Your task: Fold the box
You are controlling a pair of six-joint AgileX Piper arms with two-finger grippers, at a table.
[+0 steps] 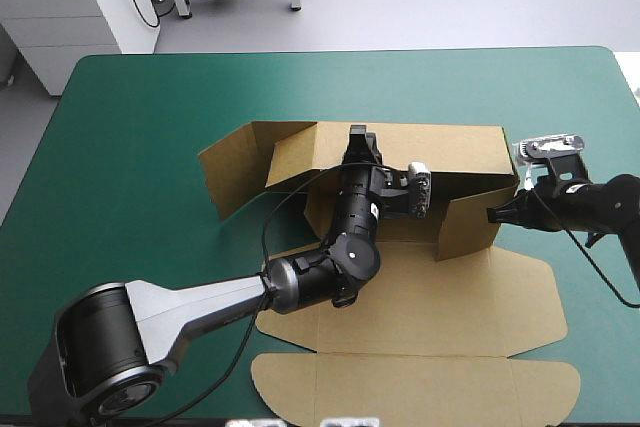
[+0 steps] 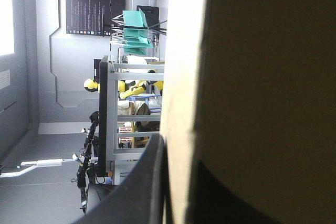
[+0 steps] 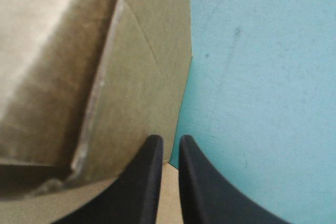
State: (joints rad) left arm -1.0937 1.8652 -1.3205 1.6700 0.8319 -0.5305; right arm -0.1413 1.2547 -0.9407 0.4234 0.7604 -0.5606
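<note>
Box [image 1: 400, 152] sits mid-counter [image 1: 150, 127], partly erected. The far wall is upright. The left flap [image 1: 235, 172] is splayed outward and the right wall [image 1: 470, 222] is raised. The lid panel [image 1: 415, 382] with its rounded tabs lies flat toward the near edge.

The left arm [image 1: 300, 282] comes in across the flat base, and we note it hides much of the box's inside. The left gripper [image 1: 358, 135] is at the top of the far wall. In the left wrist view the brown board [image 2: 262, 77] fills the right half. One black finger [image 2: 142, 182] lies against the board's pale edge. The other shows only as a dark shape on the board's other side. We read the fingers as pinched on the wall.

The right gripper [image 1: 495, 214] is at the outer edge of the right wall. In the right wrist view its fingers [image 3: 147, 182] are all but closed. The flap's edge [image 3: 178, 119] runs into the narrow gap, but it is not gripping board. Bare teal-green cover [image 3: 262, 77] lies just beside.
</note>
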